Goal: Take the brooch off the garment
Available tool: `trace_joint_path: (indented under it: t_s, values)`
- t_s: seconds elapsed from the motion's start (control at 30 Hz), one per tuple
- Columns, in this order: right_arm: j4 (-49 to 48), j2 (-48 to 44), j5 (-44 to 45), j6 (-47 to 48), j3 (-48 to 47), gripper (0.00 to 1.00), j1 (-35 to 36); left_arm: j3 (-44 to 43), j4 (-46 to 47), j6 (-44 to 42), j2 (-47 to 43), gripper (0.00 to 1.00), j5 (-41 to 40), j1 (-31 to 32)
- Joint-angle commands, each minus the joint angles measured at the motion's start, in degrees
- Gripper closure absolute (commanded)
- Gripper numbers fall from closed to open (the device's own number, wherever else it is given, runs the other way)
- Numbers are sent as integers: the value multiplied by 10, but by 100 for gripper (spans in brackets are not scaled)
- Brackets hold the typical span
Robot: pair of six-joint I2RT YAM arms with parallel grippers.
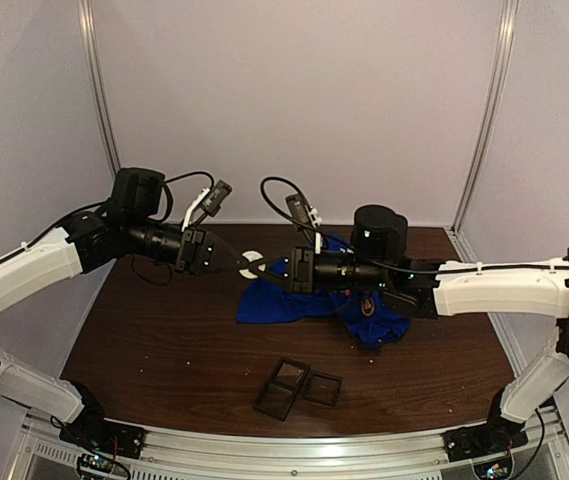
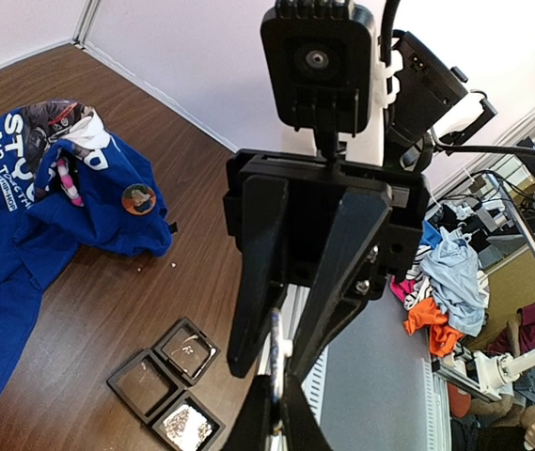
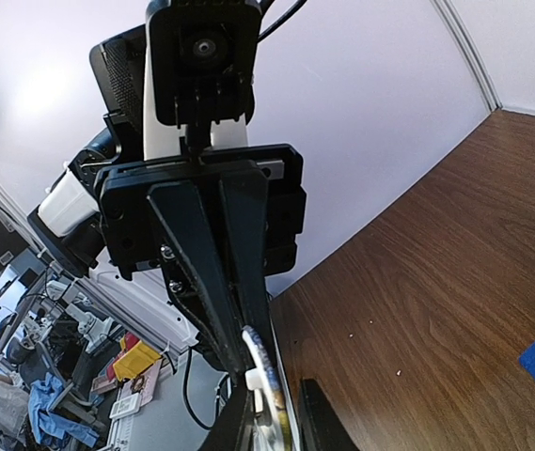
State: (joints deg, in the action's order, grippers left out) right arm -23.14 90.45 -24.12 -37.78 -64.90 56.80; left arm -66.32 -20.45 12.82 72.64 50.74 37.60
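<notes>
From above, the left gripper and right gripper are meeting in mid-air. Only the left is pinching the white brooch, clear of the garment at its ten o'clock. Left wrist: jaws are squeezing its edge. Right wrist: jaws are parted around it. A handover seems underway; next, the right side can draw away.

Dark wooden table carries one black tray, three square compartments, lying near the front edge.

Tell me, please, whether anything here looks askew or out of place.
The blue T-shirt lies bunched in a crumpled heap instead of spread flat, with its printed chest folded over itself. A small round badge sits on one of its folds.
</notes>
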Motion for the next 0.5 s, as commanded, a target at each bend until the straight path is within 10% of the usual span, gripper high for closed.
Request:
trace_joint_path:
  t_s: [0.0,0.47]
  values:
    - [40,22,55,-12,-11,84,-23,-1,5,-11,-13,100,45,17]
    - [49,28,56,-51,-1,85,-44,0,7,-12,-16,100,50,17]
